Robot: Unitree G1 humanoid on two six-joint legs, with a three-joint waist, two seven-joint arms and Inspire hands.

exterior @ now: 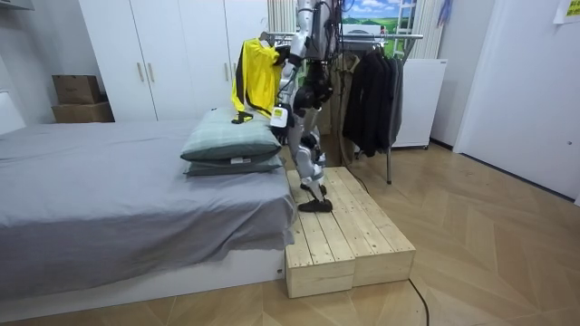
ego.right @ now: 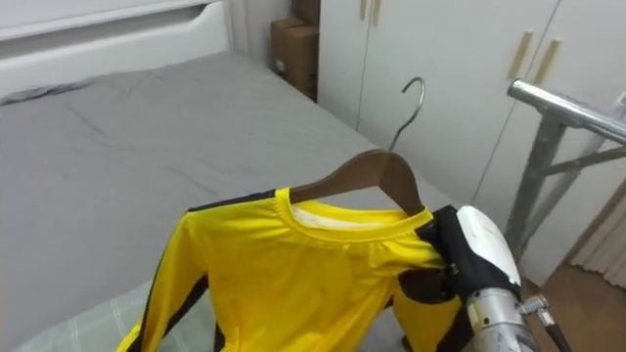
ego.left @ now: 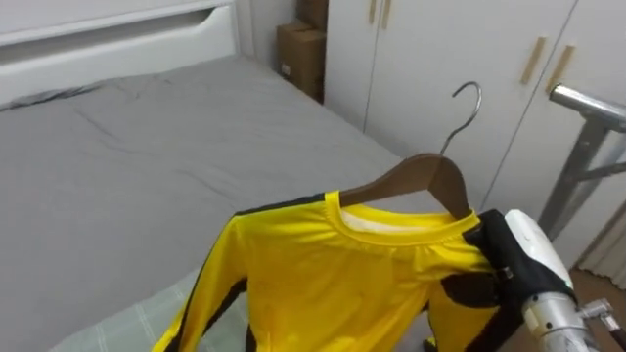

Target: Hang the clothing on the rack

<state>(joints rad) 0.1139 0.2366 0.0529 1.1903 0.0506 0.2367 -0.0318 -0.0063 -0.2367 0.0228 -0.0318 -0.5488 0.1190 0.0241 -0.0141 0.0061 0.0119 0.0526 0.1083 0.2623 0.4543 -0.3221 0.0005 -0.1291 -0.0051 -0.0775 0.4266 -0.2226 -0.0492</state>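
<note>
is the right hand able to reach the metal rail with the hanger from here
Probably yes: the right hand grips the hanger, and the rail sits close on its right with nothing between.

Both eye views are taken from the robot's head, aimed downward and close upon the yellow shirt [ego.left: 333,274] on its wooden hanger [ego.left: 423,174], lower centre. The room view is set well off, facing across the grey bed [exterior: 109,181] toward the white wardrobe [exterior: 172,54]; these are shared.
</note>
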